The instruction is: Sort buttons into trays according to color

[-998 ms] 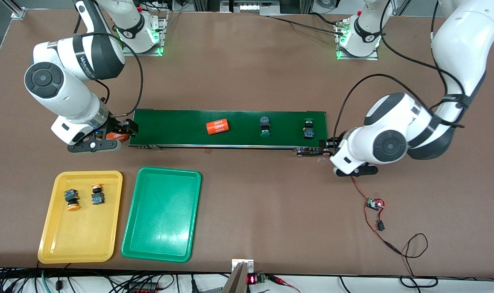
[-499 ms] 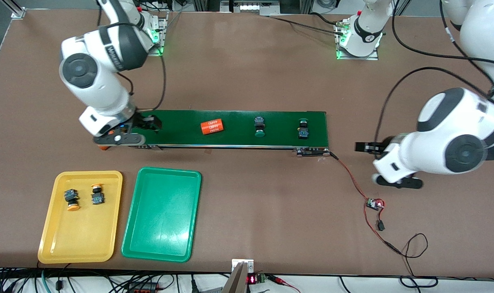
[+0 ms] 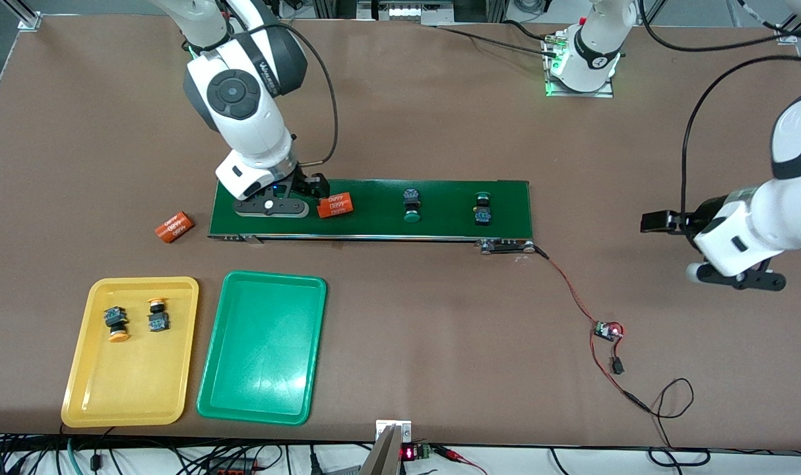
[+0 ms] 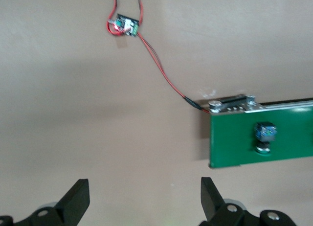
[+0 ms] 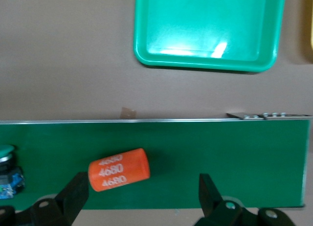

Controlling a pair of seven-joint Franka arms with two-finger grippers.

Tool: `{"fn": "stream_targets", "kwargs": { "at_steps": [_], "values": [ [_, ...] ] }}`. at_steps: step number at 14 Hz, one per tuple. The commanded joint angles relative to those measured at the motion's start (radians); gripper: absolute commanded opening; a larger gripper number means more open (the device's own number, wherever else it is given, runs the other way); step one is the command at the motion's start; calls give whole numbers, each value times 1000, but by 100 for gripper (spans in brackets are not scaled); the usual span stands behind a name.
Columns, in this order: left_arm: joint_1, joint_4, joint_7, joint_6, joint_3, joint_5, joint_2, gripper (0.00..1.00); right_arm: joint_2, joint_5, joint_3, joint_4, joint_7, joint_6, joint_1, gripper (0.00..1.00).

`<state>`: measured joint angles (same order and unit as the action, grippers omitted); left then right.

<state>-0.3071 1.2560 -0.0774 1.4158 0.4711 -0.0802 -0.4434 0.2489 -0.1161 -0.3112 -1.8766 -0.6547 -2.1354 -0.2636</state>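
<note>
R gripper [image 3: 308, 191] fingers apart over the conveyor belt [image 3: 440, 227] end by an orange cylinder [image 3: 335, 204], holding nothing; L gripper [image 3: 658, 221] apart over bare table past the belt's other end; 2 green buttons [image 3: 411, 205] [image 3: 482, 208] on belt, 2 yellow-cap buttons [image 3: 115, 323] [image 3: 157, 315] in yellow tray [image 3: 130, 402], green tray [image 3: 262, 402] beside it.

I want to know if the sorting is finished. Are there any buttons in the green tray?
No, the green tray holds nothing, and both green buttons lie on the conveyor belt.
</note>
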Motion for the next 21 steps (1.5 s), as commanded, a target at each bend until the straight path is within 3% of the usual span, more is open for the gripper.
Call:
{"fn": "stream_targets", "kwargs": {
  "at_steps": [1,3,5,7,8,12,15,21],
  "values": [
    [103,211,99,104,-182,97,176,100,21,10,6,2,-20,-53,-31,100],
    [164,333,107,210,-255,97,280,100,38,10,6,2,-22,-70,-43,100],
    [180,431,93,282,-259,96,378,100,43,10,4,-1,-26,-67,-51,100],
    [270,499,96,343,-360,96,446,100,43,10,6,-1,-37,-69,-51,100],
    [302,503,106,347,-394,93,456,100,47,10,4,-1,-61,-69,-51,100],
    [312,508,107,344,-404,74,463,100,52,36,4,-7,-118,-58,-57,100],
    [309,490,119,261,-401,68,457,100,50,42,6,-24,-154,-58,-75,100],
    [301,461,120,272,-390,-13,442,100,-46,41,6,-160,-97,-95,-46,100]
  ]
}}
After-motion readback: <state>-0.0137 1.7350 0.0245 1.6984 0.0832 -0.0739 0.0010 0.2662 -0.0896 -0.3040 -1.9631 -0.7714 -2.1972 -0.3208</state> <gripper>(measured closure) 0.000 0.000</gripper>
